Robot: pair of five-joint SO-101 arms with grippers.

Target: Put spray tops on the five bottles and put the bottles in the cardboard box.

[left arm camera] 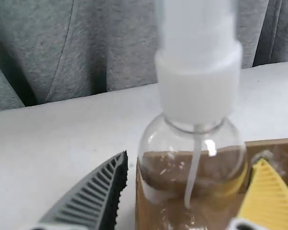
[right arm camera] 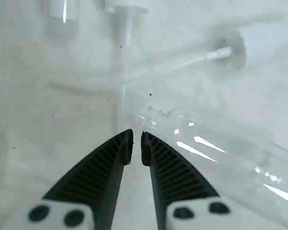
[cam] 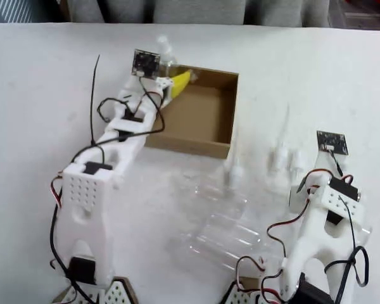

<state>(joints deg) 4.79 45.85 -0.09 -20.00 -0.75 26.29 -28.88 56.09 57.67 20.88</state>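
Note:
A clear bottle (left arm camera: 189, 167) with a white spray top (left arm camera: 198, 67) stands upright between the fingers of my left gripper (left arm camera: 187, 196). The yellow finger (left arm camera: 264, 196) lies against it; a thin gap shows on the grey finger (left arm camera: 101, 196) side. In the high view this gripper (cam: 171, 79) is at the far left corner of the cardboard box (cam: 199, 114). My right gripper (right arm camera: 134, 143) is shut and holds nothing, low over the table beside a lying clear bottle (right arm camera: 221, 143). Loose spray tops (right arm camera: 127, 9) lie beyond it. In the high view, clear bottles (cam: 221, 221) lie between the arms.
The white table (cam: 38, 76) is open at the left and far side. Several spray tops (cam: 280, 152) lie near the right arm (cam: 326, 215). A grey curtain (left arm camera: 86, 43) hangs behind the table. Cables trail along both arms.

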